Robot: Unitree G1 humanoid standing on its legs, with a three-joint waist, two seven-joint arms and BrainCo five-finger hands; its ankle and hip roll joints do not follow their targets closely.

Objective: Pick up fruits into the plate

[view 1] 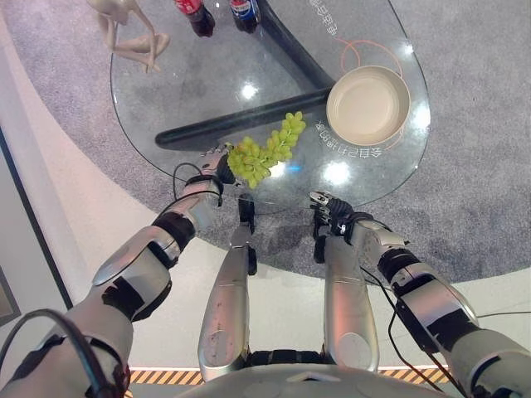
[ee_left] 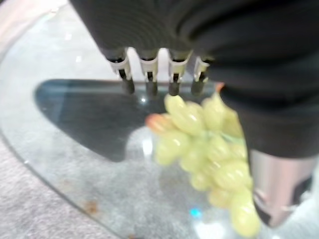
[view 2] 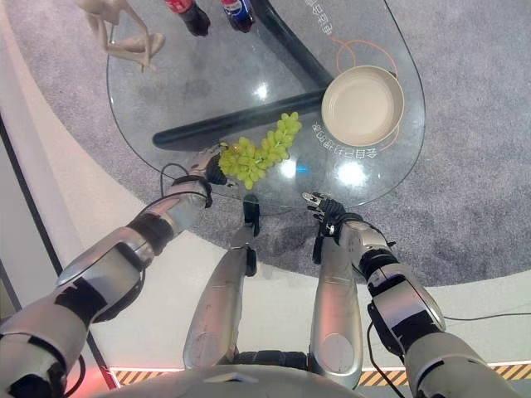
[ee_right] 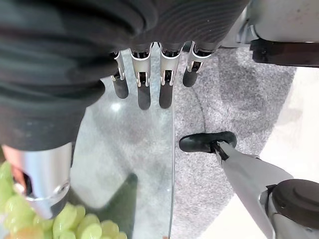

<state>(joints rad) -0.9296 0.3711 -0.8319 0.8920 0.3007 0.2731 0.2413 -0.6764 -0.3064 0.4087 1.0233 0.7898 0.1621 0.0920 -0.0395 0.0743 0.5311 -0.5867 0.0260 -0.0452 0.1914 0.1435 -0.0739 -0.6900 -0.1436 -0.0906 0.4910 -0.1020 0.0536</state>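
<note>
A bunch of green grapes (view 1: 265, 153) lies on the round glass table (view 1: 191, 91), near its front edge. My left hand (view 1: 212, 164) sits at the bunch's left end; in its wrist view the fingers (ee_left: 149, 74) reach straight out over the glass while the thumb (ee_left: 279, 184) rests beside the grapes (ee_left: 199, 144). It is open, not closed around them. The beige plate (view 1: 367, 105) stands empty to the right of the grapes. My right hand (view 1: 330, 206) hovers at the table's front edge, its fingers (ee_right: 144, 89) relaxed and holding nothing.
Two cola bottles (view 1: 195, 16) (view 1: 245, 12) and a pale figurine (view 1: 124, 33) stand at the far side of the table. A dark table base shows through the glass. Grey carpet surrounds the table.
</note>
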